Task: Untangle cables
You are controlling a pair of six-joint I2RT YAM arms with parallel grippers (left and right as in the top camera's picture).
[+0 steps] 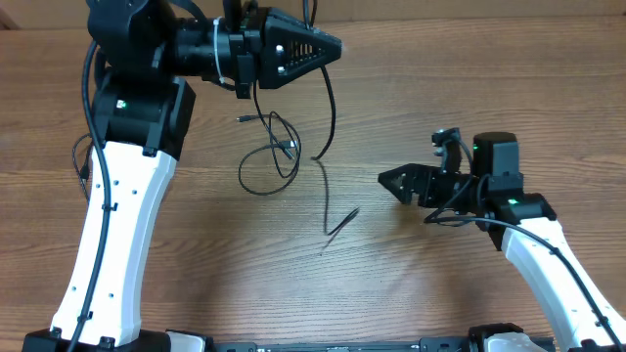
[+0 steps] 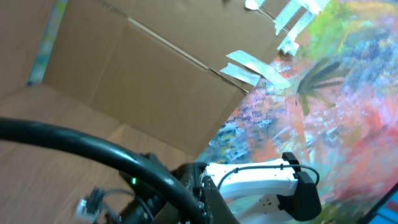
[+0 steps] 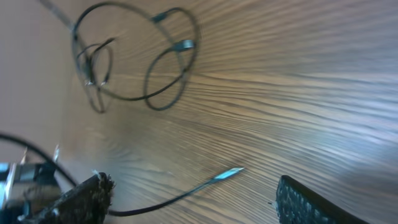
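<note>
On tabletop (image 1: 460,88) left of centre, cables (image 1: 266,161) in loose loops, one strand rising to raised left tool (image 1: 333,45) pinched shut on it, right tool (image 1: 389,180) spread wide, empty, low beside loose end

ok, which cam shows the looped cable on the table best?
Overhead: the looped cable lies mostly in view, both plug ends visible. Right wrist shows it larger but skewed, near the frame's corner. Left wrist: nothing clear.
</note>
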